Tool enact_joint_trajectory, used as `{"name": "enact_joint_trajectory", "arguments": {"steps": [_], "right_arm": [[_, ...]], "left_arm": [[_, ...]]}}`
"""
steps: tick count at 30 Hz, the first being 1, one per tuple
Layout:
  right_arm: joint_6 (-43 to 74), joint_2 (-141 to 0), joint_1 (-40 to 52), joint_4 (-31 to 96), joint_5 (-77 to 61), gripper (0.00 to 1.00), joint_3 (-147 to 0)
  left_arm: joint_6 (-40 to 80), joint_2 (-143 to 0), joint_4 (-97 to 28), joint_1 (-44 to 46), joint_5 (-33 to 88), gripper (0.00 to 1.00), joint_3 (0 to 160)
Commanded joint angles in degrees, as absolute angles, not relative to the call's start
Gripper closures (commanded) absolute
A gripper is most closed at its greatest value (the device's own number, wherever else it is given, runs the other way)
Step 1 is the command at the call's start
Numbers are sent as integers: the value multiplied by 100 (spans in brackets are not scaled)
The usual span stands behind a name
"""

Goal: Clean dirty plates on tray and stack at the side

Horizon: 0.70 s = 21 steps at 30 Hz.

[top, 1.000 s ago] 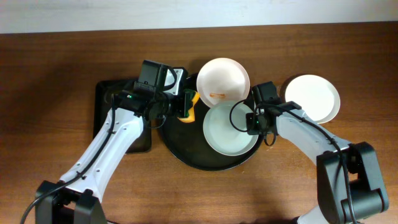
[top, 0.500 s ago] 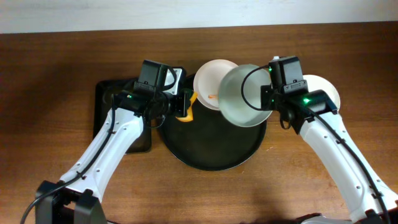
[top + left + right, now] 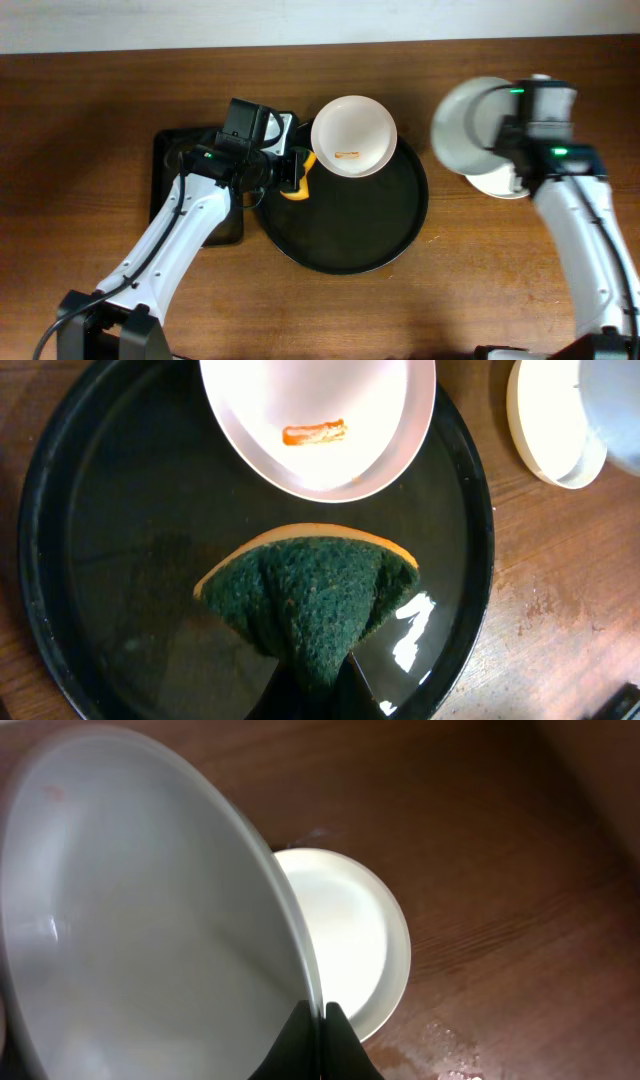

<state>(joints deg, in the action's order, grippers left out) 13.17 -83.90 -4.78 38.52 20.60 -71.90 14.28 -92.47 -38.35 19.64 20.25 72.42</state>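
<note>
Right gripper (image 3: pixel 322 1020) is clamped on the rim of a pale grey-green plate (image 3: pixel 150 910), its two fingers pinching the edge from either side (only their dark tips show in the wrist view). That plate is held tilted, clear of the round black tray (image 3: pixel 345 235), over the wooden table (image 3: pixel 80 120) to the tray's right. Below it, a white plate (image 3: pixel 350 935) lies flat on the table, partly hidden by it. Whether the two touch cannot be told.

On the other side, the left gripper (image 3: pixel 310 685) is closed on a sponge (image 3: pixel 310 595). The sponge's green scouring face is toward the wrist camera, and a yellow-orange backing runs along its upper edge. It sits over the left part of the tray, near the smeared plate (image 3: pixel 353 135). This plate is white, carries a small orange smear (image 3: pixel 314 432) near its middle, and lies at the tray's far edge with its rim overlapping the tray's rim. The bare tray floor is glossy and throws back reflections. Left of the round tray is a smaller rectangular black tray (image 3: pixel 165 180).
</note>
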Motion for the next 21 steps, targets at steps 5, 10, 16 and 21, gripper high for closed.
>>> {"name": "enact_joint_trajectory", "arguments": {"steps": [5, 10, 16, 21], "right_arm": [[1396, -9725, -2993, 3734, -349, 96, -7227], [1009, -10022, -3074, 3293, -1258, 48, -7244], [333, -10025, -2746, 4115, -2053, 23, -8047], [-923, -10068, -510, 4403, -1570, 20, -8879]], "left_arm": [[1315, -9135, -3811, 1959, 2008, 100, 7247], [1315, -9135, -3804, 1959, 2008, 100, 7247], [1315, -9135, -3782, 1959, 1898, 95, 7247], [1317, -9135, -3806, 1959, 1754, 87, 7247]]}}
